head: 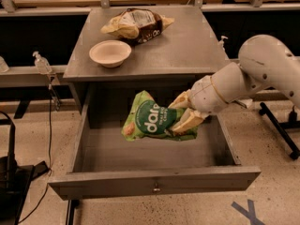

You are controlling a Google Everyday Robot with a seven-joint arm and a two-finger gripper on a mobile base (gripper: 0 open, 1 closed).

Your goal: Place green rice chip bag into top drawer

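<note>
The green rice chip bag (pixel 151 119) is bright green with a dark round logo in white letters. My gripper (pixel 182 111) is shut on its right end, reaching in from the right on a white arm. The bag hangs tilted inside the open top drawer (pixel 154 178), low over the drawer floor toward its back; I cannot tell whether it touches the floor. The drawer is pulled fully out, with a small metal knob on its front panel.
On the grey cabinet top (pixel 187 46) stand a beige bowl (pixel 110 53) and a brown, tan and white snack bag (pixel 136 25). A spray bottle (pixel 41 62) stands on a shelf at the left. Black stand legs (pixel 281 130) are on the floor at the right.
</note>
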